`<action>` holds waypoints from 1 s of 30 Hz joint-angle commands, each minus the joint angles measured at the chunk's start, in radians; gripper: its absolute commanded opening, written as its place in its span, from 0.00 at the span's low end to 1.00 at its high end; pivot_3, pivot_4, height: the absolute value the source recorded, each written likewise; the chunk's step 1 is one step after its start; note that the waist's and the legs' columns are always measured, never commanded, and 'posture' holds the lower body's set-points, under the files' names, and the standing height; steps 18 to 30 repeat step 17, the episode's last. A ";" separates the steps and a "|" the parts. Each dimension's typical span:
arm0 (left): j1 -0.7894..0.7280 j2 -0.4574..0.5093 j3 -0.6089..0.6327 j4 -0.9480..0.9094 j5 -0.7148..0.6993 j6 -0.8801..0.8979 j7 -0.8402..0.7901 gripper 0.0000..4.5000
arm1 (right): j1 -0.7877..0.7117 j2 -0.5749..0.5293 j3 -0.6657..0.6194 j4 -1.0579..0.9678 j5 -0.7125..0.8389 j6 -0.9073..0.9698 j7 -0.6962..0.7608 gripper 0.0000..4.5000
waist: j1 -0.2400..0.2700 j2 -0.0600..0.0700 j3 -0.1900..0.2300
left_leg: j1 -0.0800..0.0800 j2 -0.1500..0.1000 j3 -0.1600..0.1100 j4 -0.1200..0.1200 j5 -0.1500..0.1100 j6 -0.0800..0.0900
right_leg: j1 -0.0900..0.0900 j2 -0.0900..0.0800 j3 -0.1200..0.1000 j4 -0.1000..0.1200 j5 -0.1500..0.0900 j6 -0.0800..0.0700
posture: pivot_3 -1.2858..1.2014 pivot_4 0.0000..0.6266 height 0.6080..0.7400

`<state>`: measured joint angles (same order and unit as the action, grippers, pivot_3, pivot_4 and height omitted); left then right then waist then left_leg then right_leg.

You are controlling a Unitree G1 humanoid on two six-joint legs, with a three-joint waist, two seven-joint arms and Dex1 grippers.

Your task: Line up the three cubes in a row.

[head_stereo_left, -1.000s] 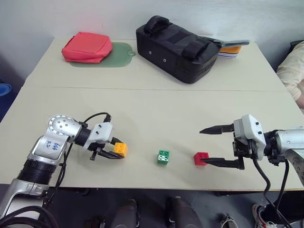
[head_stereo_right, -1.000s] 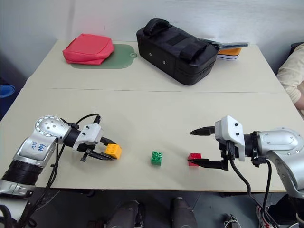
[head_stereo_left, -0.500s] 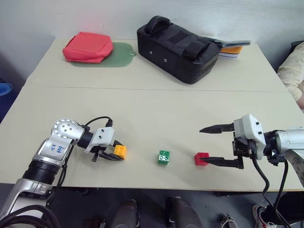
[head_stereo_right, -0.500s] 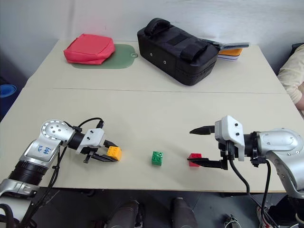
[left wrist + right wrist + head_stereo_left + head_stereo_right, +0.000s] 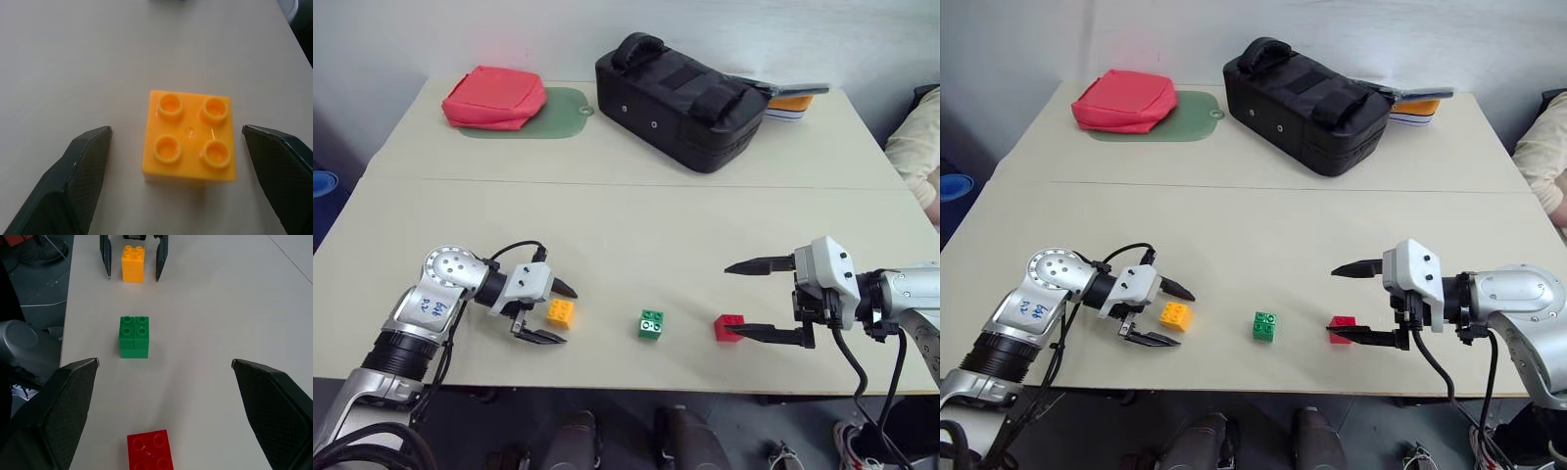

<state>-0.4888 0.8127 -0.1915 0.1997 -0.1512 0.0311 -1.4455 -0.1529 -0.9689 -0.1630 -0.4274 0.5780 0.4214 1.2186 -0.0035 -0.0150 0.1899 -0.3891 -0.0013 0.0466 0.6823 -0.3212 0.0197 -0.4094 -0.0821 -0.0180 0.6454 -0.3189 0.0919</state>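
Three studded cubes sit in a row near the table's front edge: orange-yellow [image 5: 560,312], green [image 5: 651,324] and red [image 5: 728,326]. My left gripper [image 5: 566,315] is open, one finger [image 5: 83,171] on each side of the orange-yellow cube [image 5: 190,142], with a gap to it on both sides. The cube rests flat on the table, studs up. My right gripper [image 5: 728,301] is open wide just right of the red cube, its lower fingertip well above that cube's height. Looking along the right gripper, the red [image 5: 150,450], green [image 5: 134,337] and orange-yellow [image 5: 133,263] cubes line up.
A large black bag [image 5: 680,98] stands at the back centre. A red pouch [image 5: 494,96] lies on a green mat [image 5: 553,122] at the back left. Flat items [image 5: 790,99] lie behind the bag. A person's sleeve [image 5: 913,147] shows at the right edge.
My left gripper has opened and let go of the orange-yellow cube, which now rests on the table between its fingers. The right gripper has not moved.
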 commanded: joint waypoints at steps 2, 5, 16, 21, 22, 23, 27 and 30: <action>0.045 0.097 0.102 -0.055 -0.078 0.050 -0.043 1.00 | 0.096 -0.057 -0.097 0.017 0.003 -0.024 0.068 1.00 | 0.000 0.000 0.000 | 0.000 0.000 0.000 -0.001 0.000 0.000 | 0.000 0.000 0.000 0.000 0.000 0.000 | 0.52 0.24 1.00; 0.089 0.191 0.204 -0.068 -0.156 0.124 -0.080 1.00 | 0.180 -0.090 -0.211 0.096 0.001 -0.036 0.114 1.00 | 0.001 0.000 0.000 | 0.000 0.000 0.000 -0.001 0.000 0.000 | 0.001 0.000 0.000 -0.001 0.000 0.000 | 0.52 0.24 1.00; 0.145 0.335 0.373 -0.100 -0.294 0.336 -0.058 1.00 | 0.338 -0.132 -0.418 0.375 -0.038 -0.135 0.265 1.00 | -0.001 0.000 0.000 | 0.003 -0.001 0.000 -0.002 -0.003 0.005 | 0.003 -0.002 0.000 -0.004 0.000 0.000 | 0.52 0.24 1.00; 0.151 0.333 0.372 -0.110 -0.290 0.322 -0.058 1.00 | 0.339 -0.130 -0.412 0.371 -0.034 -0.132 0.273 1.00 | -0.001 0.000 0.000 | 0.003 0.000 0.000 -0.002 -0.003 0.005 | 0.003 -0.002 0.000 -0.004 0.000 0.000 | 0.52 0.24 1.00; 0.151 0.333 0.372 -0.110 -0.290 0.322 -0.058 1.00 | 0.339 -0.130 -0.412 0.371 -0.034 -0.132 0.273 1.00 | -0.001 0.000 0.000 | 0.003 0.000 0.000 -0.002 -0.003 0.005 | 0.003 -0.002 0.000 -0.004 0.000 0.000 | 0.52 0.24 1.00; 0.151 0.333 0.372 -0.110 -0.290 0.322 -0.058 1.00 | 0.339 -0.130 -0.412 0.371 -0.034 -0.132 0.273 1.00 | -0.001 0.000 0.000 | 0.003 0.000 0.000 -0.002 -0.003 0.005 | 0.003 -0.002 0.000 -0.004 0.000 0.000 | 0.52 0.24 1.00; 0.151 0.333 0.372 -0.110 -0.290 0.322 -0.058 1.00 | 0.339 -0.130 -0.412 0.371 -0.034 -0.132 0.273 1.00 | -0.001 0.000 0.000 | 0.003 0.000 0.000 -0.002 -0.003 0.005 | 0.003 -0.002 0.000 -0.004 0.000 0.000 | 0.52 0.24 1.00; 0.151 0.333 0.372 -0.110 -0.290 0.322 -0.058 1.00 | 0.339 -0.130 -0.412 0.371 -0.034 -0.132 0.273 1.00 | -0.001 0.000 0.000 | 0.003 0.000 0.000 -0.002 -0.003 0.005 | 0.003 -0.002 0.000 -0.004 0.000 0.000 | 0.52 0.24 1.00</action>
